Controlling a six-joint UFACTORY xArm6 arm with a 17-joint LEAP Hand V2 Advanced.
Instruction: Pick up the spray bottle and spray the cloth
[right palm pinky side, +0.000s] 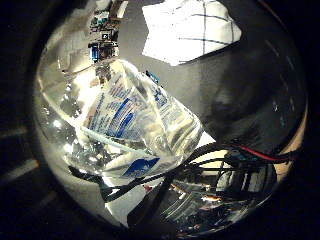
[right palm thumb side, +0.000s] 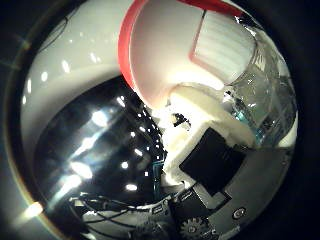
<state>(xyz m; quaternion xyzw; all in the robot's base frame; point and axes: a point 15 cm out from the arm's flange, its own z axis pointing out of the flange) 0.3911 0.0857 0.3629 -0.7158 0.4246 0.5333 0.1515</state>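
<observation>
Spray bottle (right palm pinky side: 135, 130) fills centre-left of the little-finger view, v. close to palm; clear body w/ blue-white label, liquid inside. Its red-and-white spray head (right palm thumb side: 165, 55) sits upper centre of the thumb view. Hand (right palm thumb side: 210, 160) has white and black parts pressed against the neck, fingers apparently curled round it. Cloth (right palm pinky side: 190, 27), white w/ dark grid lines, lies upper right on the dark table (right palm pinky side: 250, 100). Bottle prob. fairly heavy, plastic smooth and slippery. Best hold at neck, finger on trigger.
</observation>
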